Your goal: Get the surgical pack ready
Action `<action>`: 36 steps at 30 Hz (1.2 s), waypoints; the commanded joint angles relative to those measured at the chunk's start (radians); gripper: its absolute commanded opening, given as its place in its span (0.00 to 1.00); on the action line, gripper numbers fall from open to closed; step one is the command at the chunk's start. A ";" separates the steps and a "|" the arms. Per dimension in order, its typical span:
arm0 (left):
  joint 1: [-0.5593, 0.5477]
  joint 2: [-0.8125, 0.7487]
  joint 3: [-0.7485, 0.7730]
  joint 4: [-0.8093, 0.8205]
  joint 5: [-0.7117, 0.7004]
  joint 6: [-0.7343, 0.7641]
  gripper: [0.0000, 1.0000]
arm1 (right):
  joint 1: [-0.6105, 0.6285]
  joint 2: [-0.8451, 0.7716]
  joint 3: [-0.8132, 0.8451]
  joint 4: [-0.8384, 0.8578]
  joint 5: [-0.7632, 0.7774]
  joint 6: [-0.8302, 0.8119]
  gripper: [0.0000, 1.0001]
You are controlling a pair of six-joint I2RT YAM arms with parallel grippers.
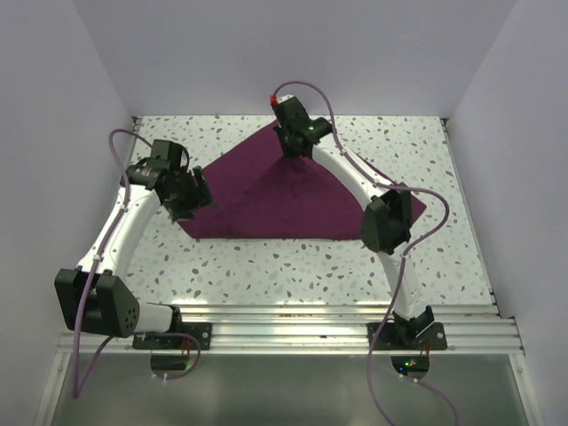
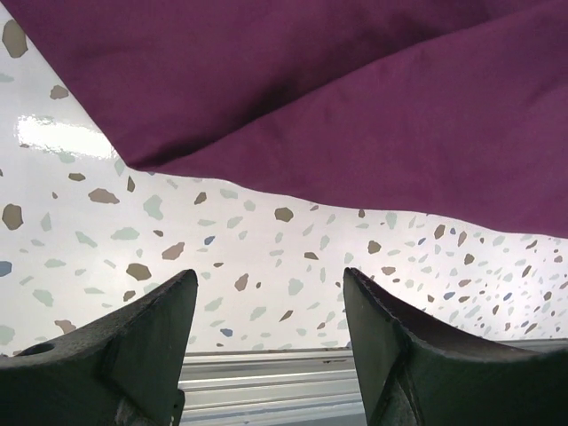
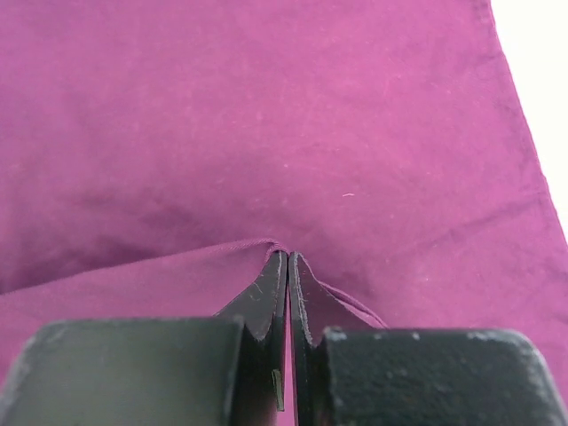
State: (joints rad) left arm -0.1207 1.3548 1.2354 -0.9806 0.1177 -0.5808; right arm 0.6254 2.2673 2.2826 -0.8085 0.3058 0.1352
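The surgical pack [image 1: 293,200] is a large purple-maroon cloth lying on the speckled table, partly folded over itself. My right gripper [image 1: 291,146] is at its far corner, shut on a pinched edge of the cloth [image 3: 177,275]; the hem runs into the closed jaws. The cloth fills the right wrist view. My left gripper [image 1: 197,197] is open and empty at the cloth's left edge. In the left wrist view the gripper [image 2: 271,284] hovers over bare table just short of the cloth's folded edge [image 2: 355,133].
The speckled table [image 1: 293,266] ends at a metal rail [image 1: 293,319] along the near edge. White walls close in on the left, back and right. The rail also shows in the left wrist view [image 2: 266,382].
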 commanded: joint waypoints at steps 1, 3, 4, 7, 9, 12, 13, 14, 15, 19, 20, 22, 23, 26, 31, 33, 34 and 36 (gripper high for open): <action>0.010 0.001 0.050 0.028 -0.024 0.029 0.71 | -0.010 0.049 0.044 0.031 0.016 -0.011 0.00; 0.012 0.003 0.056 0.023 -0.030 0.029 0.71 | -0.024 0.069 0.071 0.032 0.006 -0.009 0.00; 0.012 0.003 0.058 0.020 -0.030 0.029 0.71 | -0.029 0.086 0.080 0.035 0.006 -0.008 0.00; 0.013 0.003 0.055 0.017 -0.036 0.027 0.71 | -0.046 0.121 0.092 0.046 0.000 -0.005 0.00; 0.013 0.004 0.055 0.016 -0.035 0.024 0.71 | -0.055 0.139 0.100 0.052 -0.002 -0.003 0.00; 0.015 0.004 0.056 0.014 -0.038 0.024 0.71 | -0.066 0.161 0.097 0.080 -0.013 0.003 0.00; 0.015 0.004 0.055 0.011 -0.039 0.021 0.71 | -0.073 0.170 0.106 0.083 -0.011 0.004 0.00; 0.015 0.006 0.053 0.010 -0.039 0.019 0.71 | -0.076 0.185 0.112 0.089 -0.010 0.007 0.00; 0.015 0.004 0.052 0.010 -0.039 0.019 0.71 | -0.079 0.195 0.129 0.089 -0.013 0.009 0.00; 0.016 0.010 0.052 0.010 -0.044 0.018 0.71 | -0.093 0.241 0.173 0.098 -0.028 0.011 0.00; 0.016 0.012 0.052 0.010 -0.043 0.016 0.71 | -0.095 0.253 0.175 0.110 -0.031 0.001 0.00; 0.016 0.014 0.052 0.011 -0.043 0.015 0.71 | -0.095 0.259 0.173 0.135 -0.024 -0.005 0.00; 0.016 0.014 0.052 0.011 -0.043 0.013 0.71 | -0.096 0.268 0.173 0.141 -0.024 -0.005 0.00; 0.016 0.017 0.047 0.013 -0.043 0.012 0.71 | -0.099 0.288 0.190 0.157 -0.030 0.003 0.00; 0.018 0.017 0.042 0.011 -0.047 0.013 0.71 | -0.104 0.327 0.221 0.193 -0.031 0.007 0.00; 0.018 0.017 0.044 0.011 -0.046 0.013 0.71 | -0.104 0.336 0.247 0.198 -0.022 0.004 0.00; 0.018 0.018 0.042 0.013 -0.047 0.015 0.71 | -0.105 0.348 0.256 0.201 -0.017 0.004 0.00; 0.018 0.020 0.044 0.013 -0.046 0.015 0.71 | -0.107 0.356 0.270 0.212 -0.016 0.004 0.00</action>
State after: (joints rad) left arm -0.1116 1.3708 1.2541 -0.9833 0.0879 -0.5816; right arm 0.5293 2.6194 2.4817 -0.6708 0.2714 0.1375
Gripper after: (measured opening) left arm 0.711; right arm 0.010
